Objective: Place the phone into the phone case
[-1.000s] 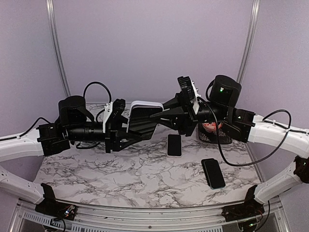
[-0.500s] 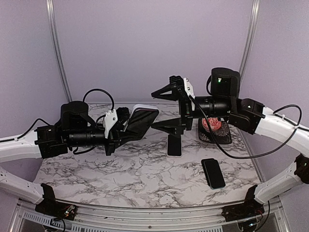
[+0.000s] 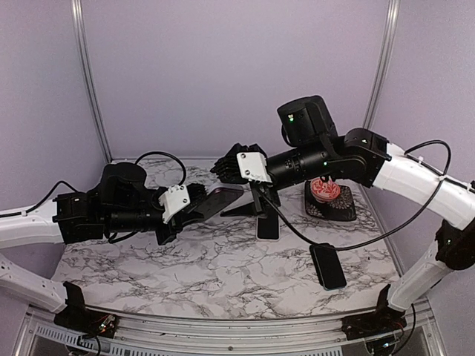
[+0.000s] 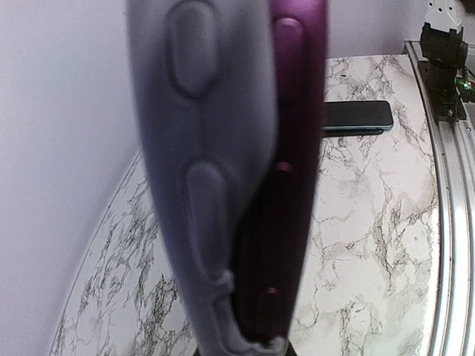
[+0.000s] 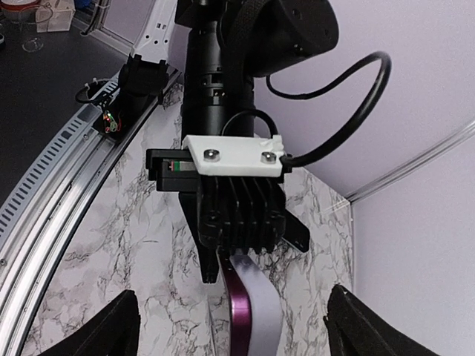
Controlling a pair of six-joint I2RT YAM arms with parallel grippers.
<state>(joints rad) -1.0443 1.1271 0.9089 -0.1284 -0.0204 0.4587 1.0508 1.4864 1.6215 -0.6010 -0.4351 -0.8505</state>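
With our left hand (image 3: 194,208) clamped on the phone case (image 4: 193,185), held above the surface (image 3: 223,274) with the purple phone (image 4: 293,185) seemingly only partly seated, we should press the proud edge in evenly using the wide-apart right hand (image 5: 237,326).

The tabletop (image 3: 223,274) is white marble veined in grey and black. The phone (image 4: 289,185) shows a deep magenta-purple edge, and the case (image 4: 189,222) against it is pale grey-white. A handset (image 3: 268,222) and a second handset (image 3: 328,265) are glossy black. The left arm (image 3: 111,211) and right arm (image 3: 326,159) are black with white outer links. The walls (image 3: 223,74) are lilac. The basket (image 3: 338,211) is black, its contents red and white.
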